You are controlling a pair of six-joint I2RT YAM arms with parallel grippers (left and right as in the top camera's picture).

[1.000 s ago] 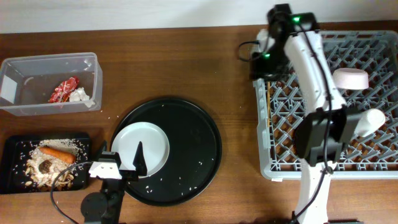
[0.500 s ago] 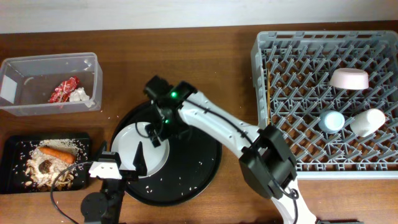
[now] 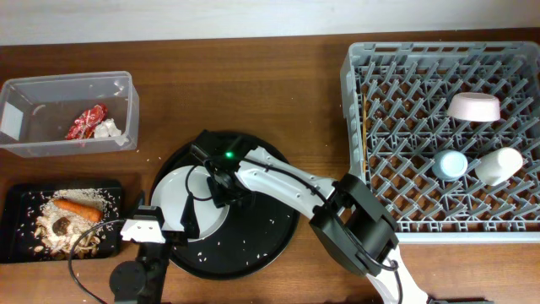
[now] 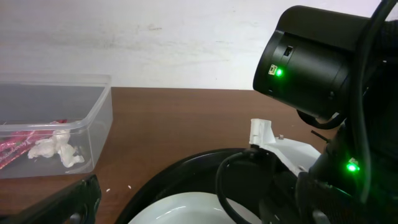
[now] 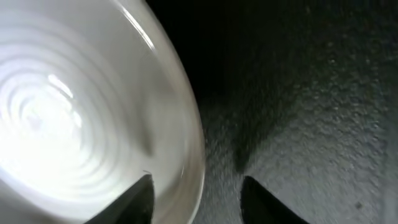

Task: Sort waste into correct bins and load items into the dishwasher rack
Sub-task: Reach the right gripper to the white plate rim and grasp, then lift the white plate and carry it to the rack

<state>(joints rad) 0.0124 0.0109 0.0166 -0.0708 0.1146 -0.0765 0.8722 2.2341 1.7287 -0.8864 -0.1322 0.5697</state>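
Brown wooden table (image 3: 253, 84) underneath, and on it the round black tray (image 3: 270, 211) carried the white plate (image 3: 173, 198), well apart from the dishwasher rack (image 3: 353, 143) off to the right. Right gripper (image 5: 196, 186) was spread open, one finger over the plate, the other on the tray side, with the rim between them and nothing pinched yet. Best play, I'd say: sink lower, get the outer finger under the lip, close squarely, then lift. Left gripper (image 3: 160, 228) sat by the tray's near edge, wide open.
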